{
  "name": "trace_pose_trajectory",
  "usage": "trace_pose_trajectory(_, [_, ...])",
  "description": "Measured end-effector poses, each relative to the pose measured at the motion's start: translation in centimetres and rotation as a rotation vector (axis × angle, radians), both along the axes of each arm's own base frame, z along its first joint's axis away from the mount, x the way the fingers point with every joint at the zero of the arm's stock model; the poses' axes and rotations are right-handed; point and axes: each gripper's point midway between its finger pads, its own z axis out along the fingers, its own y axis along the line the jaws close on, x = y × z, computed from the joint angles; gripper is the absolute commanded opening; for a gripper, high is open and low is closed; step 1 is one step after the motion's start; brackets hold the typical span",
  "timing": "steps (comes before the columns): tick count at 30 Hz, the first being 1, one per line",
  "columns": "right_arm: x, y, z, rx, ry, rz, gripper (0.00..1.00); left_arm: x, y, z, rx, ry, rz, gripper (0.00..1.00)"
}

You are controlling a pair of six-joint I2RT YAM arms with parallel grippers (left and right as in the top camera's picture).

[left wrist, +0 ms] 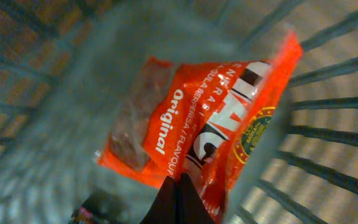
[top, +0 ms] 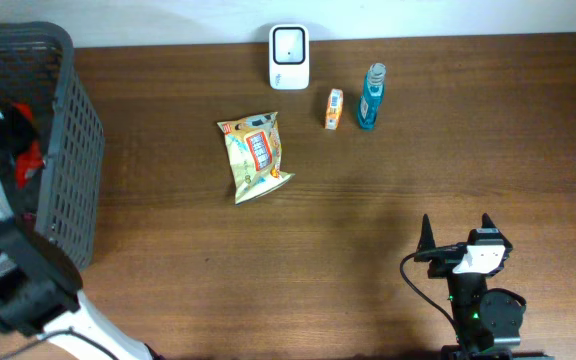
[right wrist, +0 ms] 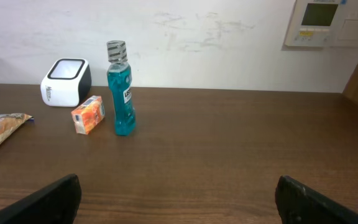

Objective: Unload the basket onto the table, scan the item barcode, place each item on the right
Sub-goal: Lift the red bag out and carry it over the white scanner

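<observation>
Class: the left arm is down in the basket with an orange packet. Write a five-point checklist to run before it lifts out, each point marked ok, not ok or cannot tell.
1. Left gripper shut: ok.
2. Orange packet truly pinched: cannot tell; the jaws meet at its lower edge.
3. Barcode facing the camera: not ok; only the printed front shows.
4. Scanner standing free of the other items: ok.
5. Right gripper open, empty, away from the basket: ok.
</observation>
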Motion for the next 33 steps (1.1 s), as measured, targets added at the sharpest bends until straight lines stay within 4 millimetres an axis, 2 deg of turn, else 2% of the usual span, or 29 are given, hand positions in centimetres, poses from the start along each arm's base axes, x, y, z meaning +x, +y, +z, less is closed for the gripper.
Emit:
trace_pose_trajectory(6, [0.0,0.0,0.0,0.000,0.000,0.000,0.98,-0.8,-2.8,11.7,0.057,-0.276,-0.068,0.00])
trace_pose_trajectory(8, [0.0,0.0,0.0,0.000,0.000,0.000,0.98,-1.4,-4.0,14.9,0.068,-0.356,-0.098,0.00])
trace_pose_trajectory(11, [0.0,0.0,0.0,0.000,0.000,0.000,0.98,-2.8,-6.9,20.4,0.075,-0.503,-0.176,0.00])
trace_pose_trajectory(13, [0.0,0.0,0.0,0.000,0.000,0.000,0.98,-3.8,-8.8,23.2,0.070,-0.581,-0.231,0.00])
trace_pose_trajectory(17, [0.0,0.0,0.0,0.000,0.000,0.000,0.98,-6.2,-14.1,28.2,0.044,-0.723,-0.380,0.00])
trace_pose_trajectory(19, [0.0,0.0,0.0,0.000,0.000,0.000,0.99,-6.8,-16.8,29.7,0.029,-0.765,-0.456,0.00])
trace_pose_trajectory(21, [0.0,0.0,0.0,0.000,0.000,0.000,0.99,-7.3,-20.6,30.8,-0.004,-0.800,-0.562,0.00])
trace_pose_trajectory(22, [0.0,0.0,0.0,0.000,0.000,0.000,0.98,-7.3,-21.8,31.0,-0.018,-0.807,-0.596,0.00])
trace_pose_trajectory(23, [0.0,0.0,0.0,0.000,0.000,0.000,0.98,-7.4,-22.2,31.0,-0.023,-0.809,-0.606,0.00])
trace_pose_trajectory(24, [0.0,0.0,0.0,0.000,0.000,0.000,0.98,-7.4,-24.2,31.1,-0.051,-0.813,-0.663,0.00])
trace_pose_trajectory(29, [0.0,0.0,0.0,0.001,0.000,0.000,0.99,-6.9,-31.8,30.0,-0.167,-0.782,-0.865,0.00])
trace_pose_trajectory(30, [0.0,0.0,0.0,0.000,0.000,0.000,0.98,-6.7,-34.4,29.2,-0.207,-0.760,-0.931,0.00])
trace_pose_trajectory(33, [0.0,0.0,0.0,0.000,0.000,0.000,0.99,-6.0,-37.5,27.3,-0.242,-0.704,-0.989,0.00])
